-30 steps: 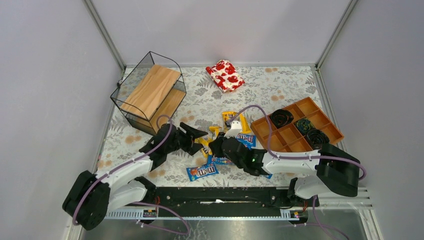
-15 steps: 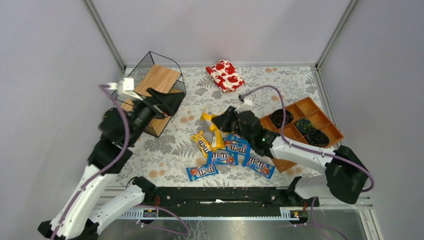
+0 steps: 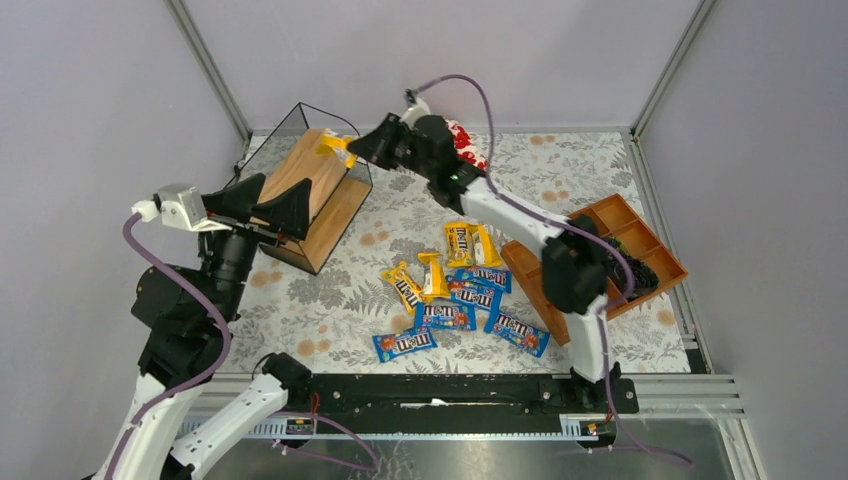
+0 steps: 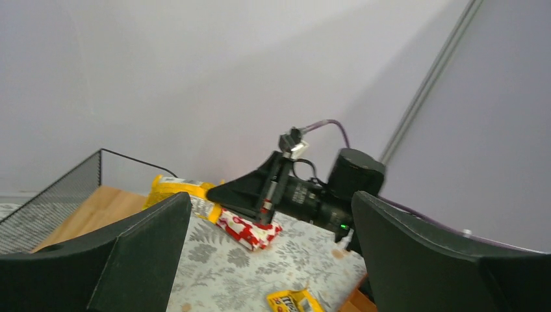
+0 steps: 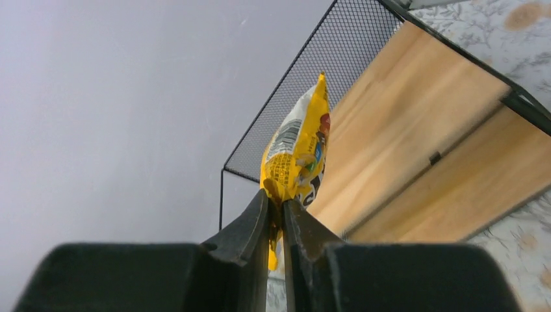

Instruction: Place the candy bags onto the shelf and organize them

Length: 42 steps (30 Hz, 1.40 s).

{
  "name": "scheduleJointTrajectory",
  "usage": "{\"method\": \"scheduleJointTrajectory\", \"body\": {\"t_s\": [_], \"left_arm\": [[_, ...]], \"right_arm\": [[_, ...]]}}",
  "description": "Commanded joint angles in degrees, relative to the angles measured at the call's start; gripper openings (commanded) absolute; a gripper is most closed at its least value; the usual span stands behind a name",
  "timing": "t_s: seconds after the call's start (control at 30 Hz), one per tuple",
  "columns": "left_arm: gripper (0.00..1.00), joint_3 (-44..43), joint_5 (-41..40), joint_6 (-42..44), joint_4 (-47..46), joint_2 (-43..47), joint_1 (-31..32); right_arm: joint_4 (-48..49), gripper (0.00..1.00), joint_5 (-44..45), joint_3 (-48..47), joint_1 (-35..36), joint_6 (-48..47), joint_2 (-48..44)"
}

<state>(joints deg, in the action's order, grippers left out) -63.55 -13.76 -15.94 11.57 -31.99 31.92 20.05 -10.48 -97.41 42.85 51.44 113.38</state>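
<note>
Pincer on right arm (image 5: 276, 200) pinching yellow candy bag (image 5: 299, 146) above shelf (image 5: 416, 117), grip clearest from wrist, left pincer (image 4: 271, 201) agape

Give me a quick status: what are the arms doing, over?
Right fingers shut on yellow M&M's bag, held above the shelf. Left fingers open, empty, beside shelf. Other bags on table. Shelf boards bare, nothing blocking.

shelf (image 5: 416, 110): matt wood boards, blk wire mesh; candy bag (image 5: 299, 149) glossy, prob. plastic.
</note>
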Motion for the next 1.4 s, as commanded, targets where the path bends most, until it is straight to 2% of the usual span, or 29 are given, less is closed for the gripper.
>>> {"method": "scheduleJointTrajectory", "body": {"t_s": [0.0, 0.13, 0.33, 0.53, 0.77, 0.87, 1.03, 1.27, 1.37], "left_arm": [[0.99, 3.2, -5.0, 5.9, -7.0, 2.8, -0.1], [0.99, 7.4, -7.4, 7.2, -10.6, 5.5, -0.1], [0.99, 12.2, -9.3, 7.7, -12.8, 8.0, 0.0], [0.99, 15.3, -10.6, 7.3, -14.3, 8.5, -0.3], [0.99, 16.8, -12.8, 6.7, -14.1, 9.2, -0.4], [0.99, 17.0, -12.8, 6.5, -14.0, 9.2, -0.5], [0.99, 17.1, -12.2, 6.0, -13.8, 8.9, -0.6], [0.99, 17.4, -11.9, 5.7, -13.6, 9.0, -0.7], [0.99, 17.4, -11.9, 5.6, -13.6, 9.0, -0.7]], "right_arm": [[-5.5, 0.07, -8.6, -20.6, -0.9, 4.3, 15.0], [-7.6, 0.07, -12.8, -37.1, -2.1, 9.8, 27.8], [-2.9, 0.09, -15.4, -38.8, -4.4, 16.0, 33.4], [-0.4, 0.1, -17.4, -38.6, -6.8, 18.2, 35.3], [1.2, 0.44, -18.3, -36.5, -7.6, 19.3, 34.6], [3.1, 0.5, -18.0, -31.4, -7.6, 19.2, 31.9], [5.7, 0.52, -17.0, -23.8, -7.3, 19.1, 27.5], [8.0, 0.45, -16.4, -22.2, -6.1, 19.4, 26.2], [10.1, 0.52, -16.1, -21.3, -5.8, 19.4, 25.5]]}}
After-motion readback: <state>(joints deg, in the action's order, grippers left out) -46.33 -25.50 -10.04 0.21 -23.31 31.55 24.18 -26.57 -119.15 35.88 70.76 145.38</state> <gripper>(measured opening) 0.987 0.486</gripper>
